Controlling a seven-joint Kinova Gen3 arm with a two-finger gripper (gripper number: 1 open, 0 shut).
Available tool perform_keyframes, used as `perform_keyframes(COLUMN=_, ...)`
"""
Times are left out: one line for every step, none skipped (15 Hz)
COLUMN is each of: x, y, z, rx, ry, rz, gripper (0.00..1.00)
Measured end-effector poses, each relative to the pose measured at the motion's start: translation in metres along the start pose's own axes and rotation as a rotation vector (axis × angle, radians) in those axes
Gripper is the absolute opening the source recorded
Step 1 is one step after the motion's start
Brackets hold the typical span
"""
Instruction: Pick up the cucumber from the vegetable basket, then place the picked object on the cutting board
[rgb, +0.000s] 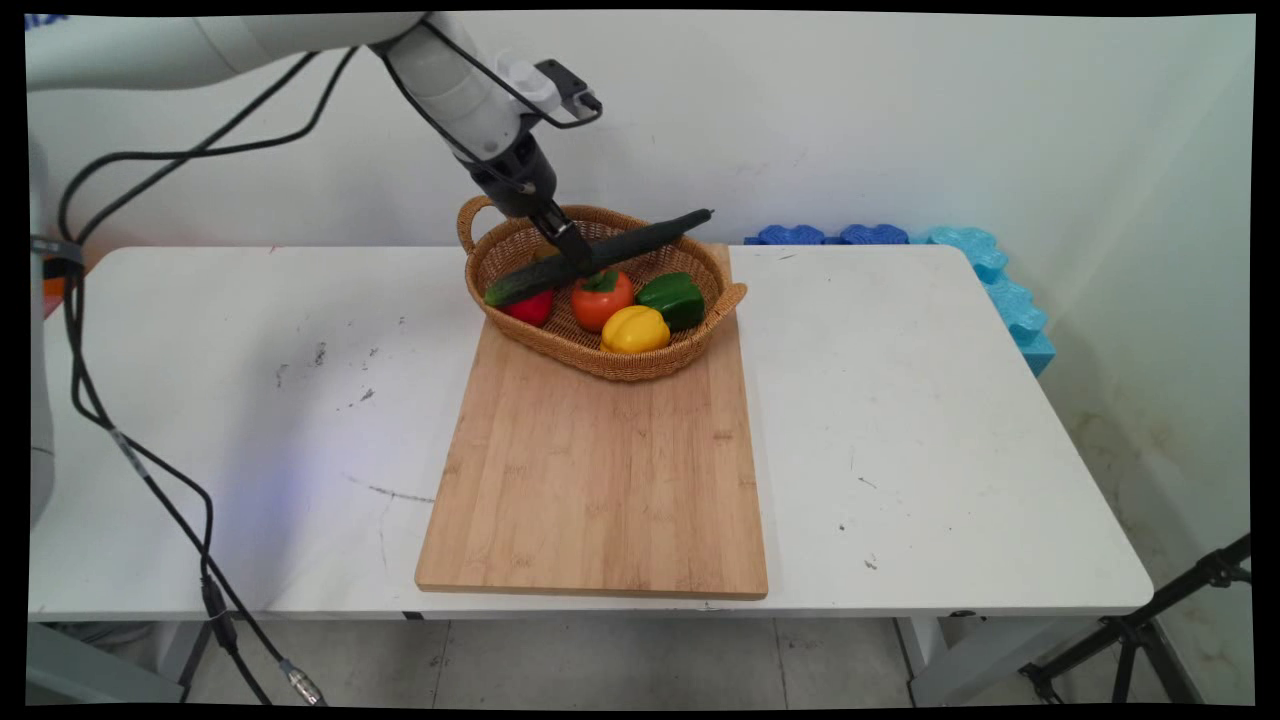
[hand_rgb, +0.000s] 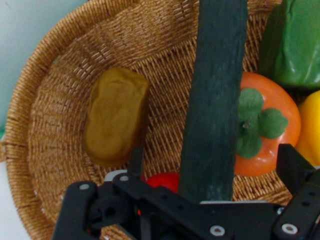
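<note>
A long dark green cucumber (rgb: 600, 255) lies slantwise across a woven basket (rgb: 640, 365), its right end sticking out past the far rim. My gripper (rgb: 573, 252) reaches down over its middle and is open. In the hand view the cucumber (hand_rgb: 215, 100) runs up between the fingers (hand_rgb: 296, 167), with a gap on each side. Under it sit an orange tomato (rgb: 601, 298), a yellow pepper (rgb: 634, 330), a green pepper (rgb: 673, 299) and a red vegetable (rgb: 530, 308). A brown potato-like piece (hand_rgb: 117, 117) lies on the basket floor (hand_rgb: 60, 125).
The basket stands on the far end of a wooden cutting board (rgb: 600, 470) in the middle of the white table (rgb: 930, 420). Blue foam pieces (rgb: 985, 270) lie along the wall at the back right. Black cables (rgb: 120, 440) hang at the left.
</note>
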Motion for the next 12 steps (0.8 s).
perform_keyframes(x=0.002, y=-0.001, z=0.005, rx=-0.004, ry=-0.006, rz=-0.002, gripper=1.0)
perform_keyframes(x=0.005, y=-0.002, z=0.01, rx=-0.01, ry=-0.012, rz=-0.004, gripper=1.0)
perform_keyframes(x=0.007, y=-0.002, z=0.015, rx=-0.016, ry=-0.017, rz=-0.006, gripper=1.0)
perform_keyframes(x=0.008, y=-0.003, z=0.019, rx=-0.023, ry=-0.021, rz=-0.006, gripper=1.0)
perform_keyframes(x=0.009, y=-0.003, z=0.022, rx=-0.028, ry=-0.024, rz=-0.006, gripper=1.0)
perform_keyframes(x=0.01, y=-0.004, z=0.026, rx=-0.033, ry=-0.028, rz=-0.004, gripper=1.0)
perform_keyframes(x=0.011, y=-0.005, z=0.028, rx=-0.037, ry=-0.029, rz=-0.003, gripper=0.0)
perform_keyframes(x=0.012, y=-0.006, z=0.03, rx=-0.041, ry=-0.029, rz=0.0, gripper=0.0)
perform_keyframes(x=0.013, y=-0.007, z=0.031, rx=-0.046, ry=-0.028, rz=0.005, gripper=0.0)
perform_keyframes(x=0.014, y=-0.008, z=0.032, rx=-0.05, ry=-0.025, rz=0.012, gripper=0.0)
perform_keyframes(x=0.015, y=-0.008, z=0.031, rx=-0.054, ry=-0.02, rz=0.017, gripper=0.0)
perform_keyframes(x=0.016, y=-0.009, z=0.029, rx=-0.059, ry=-0.013, rz=0.024, gripper=0.0)
